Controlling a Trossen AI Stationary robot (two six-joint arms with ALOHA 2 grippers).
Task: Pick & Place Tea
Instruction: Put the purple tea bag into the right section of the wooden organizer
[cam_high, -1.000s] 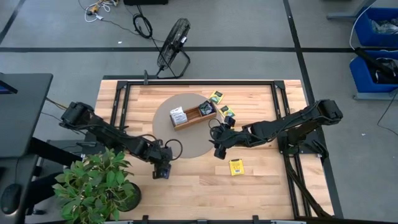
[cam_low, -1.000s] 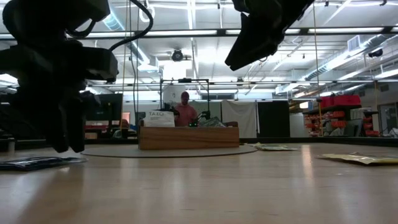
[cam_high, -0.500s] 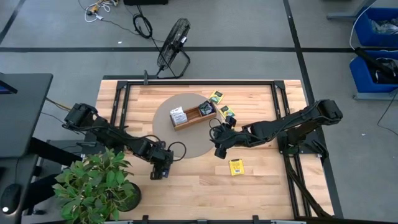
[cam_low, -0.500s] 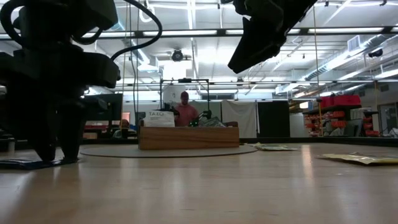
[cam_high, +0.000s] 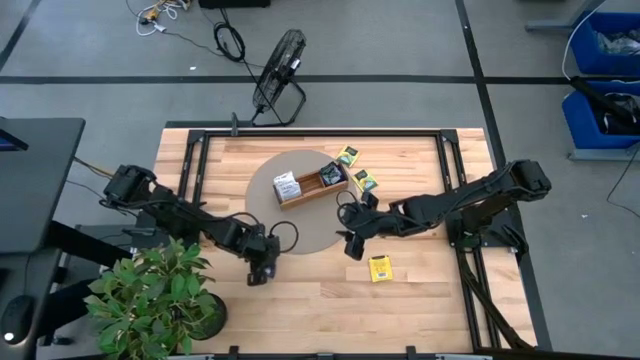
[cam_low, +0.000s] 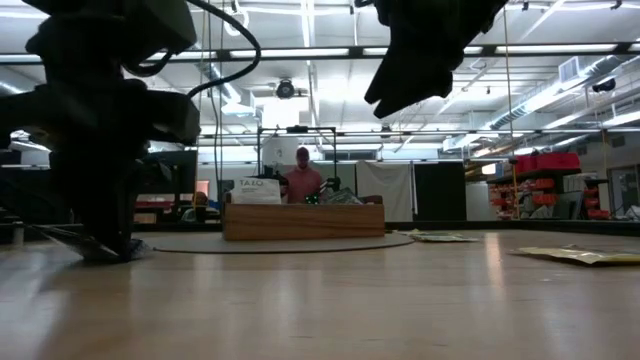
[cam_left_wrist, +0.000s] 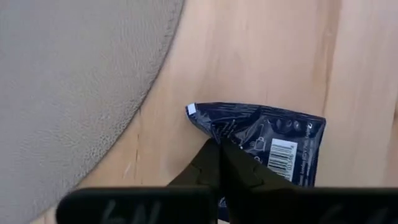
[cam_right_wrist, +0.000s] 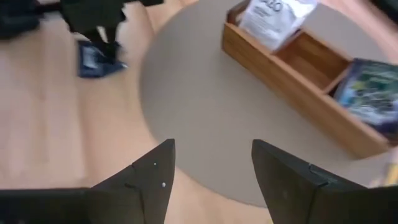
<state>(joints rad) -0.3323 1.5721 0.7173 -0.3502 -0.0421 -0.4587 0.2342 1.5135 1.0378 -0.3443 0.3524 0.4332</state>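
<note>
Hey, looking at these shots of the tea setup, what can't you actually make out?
- Navy packet: left wrist view, near edge hidden under the shut left gripper.
- Same packet: high view, covered by that gripper.
- Wooden tray: right wrist view, far end cut off by the picture edge.
- Packet printing: high view, too small to read.

Wooden surface (cam_high: 420, 300) bearing a round grey mat (cam_high: 300, 220); on the mat, a wooden tray (cam_high: 308, 190) holding a white packet (cam_high: 286, 184) and a dark packet (cam_high: 331, 175). Loose packets: two green-yellow (cam_high: 348, 155) beside the tray, one yellow (cam_high: 380, 267) near the front. Left gripper (cam_high: 258, 273) off the mat's edge, right gripper (cam_high: 351, 244) over the mat; potted plant (cam_high: 150, 300) at the left front corner, a fan (cam_high: 278, 75) on the floor behind.
</note>
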